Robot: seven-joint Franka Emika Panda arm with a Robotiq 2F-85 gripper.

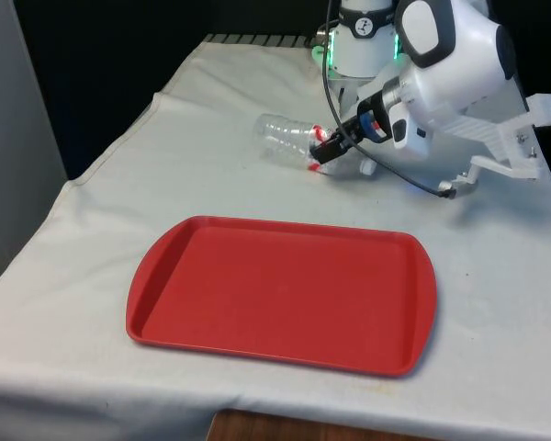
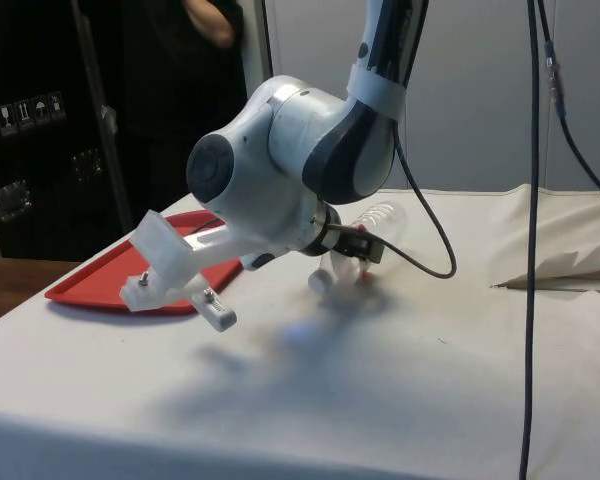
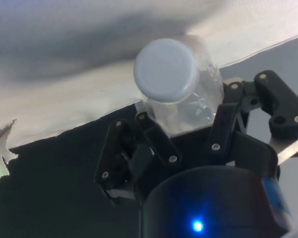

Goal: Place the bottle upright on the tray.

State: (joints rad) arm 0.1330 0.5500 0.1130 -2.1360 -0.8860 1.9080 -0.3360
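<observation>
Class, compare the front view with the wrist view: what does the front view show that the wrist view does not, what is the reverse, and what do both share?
Front view alone: the red tray lying flat on the white cloth, nearer the camera than the bottle, with nothing on it. The clear bottle lies on its side beyond it.

Wrist view alone: the bottle's white cap, seen end-on, and the fingers pressing on either side below it.

Both: the gripper closed on the bottle near its cap end.
</observation>
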